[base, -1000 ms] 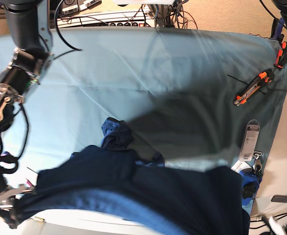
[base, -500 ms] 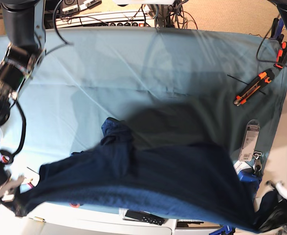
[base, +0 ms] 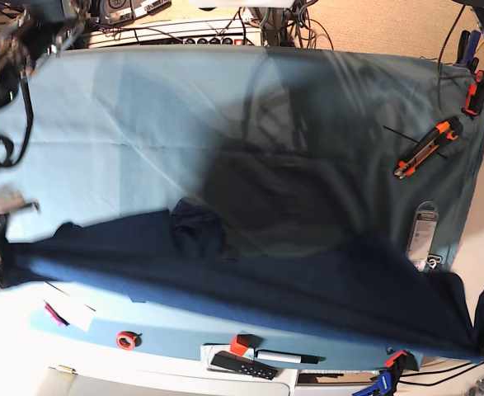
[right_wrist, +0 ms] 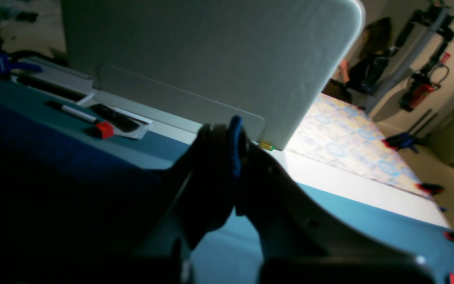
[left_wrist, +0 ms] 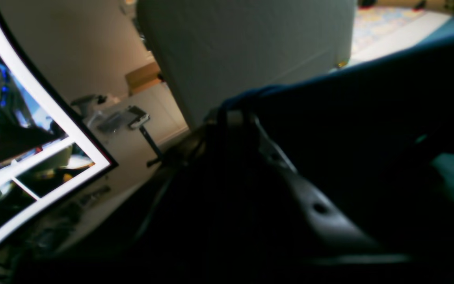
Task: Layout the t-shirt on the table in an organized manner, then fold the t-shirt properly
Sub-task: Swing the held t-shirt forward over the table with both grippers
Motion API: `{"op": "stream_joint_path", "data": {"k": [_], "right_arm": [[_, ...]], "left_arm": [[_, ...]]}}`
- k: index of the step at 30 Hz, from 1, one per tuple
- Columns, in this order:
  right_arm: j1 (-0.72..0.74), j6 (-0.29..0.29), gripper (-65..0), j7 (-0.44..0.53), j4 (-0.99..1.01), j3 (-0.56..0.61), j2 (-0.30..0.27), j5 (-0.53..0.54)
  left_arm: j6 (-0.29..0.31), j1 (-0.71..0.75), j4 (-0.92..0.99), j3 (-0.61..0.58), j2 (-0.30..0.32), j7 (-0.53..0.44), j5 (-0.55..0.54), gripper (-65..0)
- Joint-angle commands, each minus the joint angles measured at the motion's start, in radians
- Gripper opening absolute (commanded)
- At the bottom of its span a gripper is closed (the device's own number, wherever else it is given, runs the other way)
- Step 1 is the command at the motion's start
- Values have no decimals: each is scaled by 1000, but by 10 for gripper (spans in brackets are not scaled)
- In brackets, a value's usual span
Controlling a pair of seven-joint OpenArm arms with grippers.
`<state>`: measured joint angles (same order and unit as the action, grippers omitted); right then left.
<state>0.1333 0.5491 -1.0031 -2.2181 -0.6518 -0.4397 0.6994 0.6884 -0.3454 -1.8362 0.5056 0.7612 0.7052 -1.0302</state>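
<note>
I have the t-shirt [base: 250, 272] stretched wide between my two grippers, across the near part of the bench [base: 143, 124]. In the base view it spans almost the full width, a long dark navy band with its top edge taut and sagging slightly in the middle, and a bunched fold [base: 196, 231] of fabric rising just left of centre. It casts a broad shadow on the teal cloth beyond it.

My right gripper [right_wrist: 231, 154] is at the left end of the shirt, near the bench's near left corner. In the right wrist view its jaws are pressed together on a pinch of blue fabric, and the shirt falls away to the left below it.

My left gripper [left_wrist: 235, 114] is at the shirt's right end, off the near right corner of the bench. In the left wrist view it is dark, but a blue hem runs right over its tip and the jaws are clamped on the t-shirt.

On the far right of the bench lies an orange utility knife [base: 427, 148], well apart from the shirt. A black remote [base: 243, 365] and a marker [base: 287, 357] lie along the near rim, just below the shirt's lower edge.
</note>
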Motion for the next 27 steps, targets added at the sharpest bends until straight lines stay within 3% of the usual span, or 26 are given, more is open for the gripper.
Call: {"op": "stream_joint_path", "data": {"k": [1,11,22,27], "right_arm": [[-4,-8,-650,26,-30,-35,-18,14],[-174,-4,-650,30,-138,-312,-25,118],[-176,-4,-650,31,-138,-637,-30,276],[-209,-3,-650,27,-138,-735,-82,280]], "left_arm": [[-10,-9,-37,31,23,-31,-18,-650],[-77,123,-307,294,24,-32,9,-650],[-132,183,-441,530,118,-32,9,-650],[-131,207,-487,612,152,-32,9,-650]]}}
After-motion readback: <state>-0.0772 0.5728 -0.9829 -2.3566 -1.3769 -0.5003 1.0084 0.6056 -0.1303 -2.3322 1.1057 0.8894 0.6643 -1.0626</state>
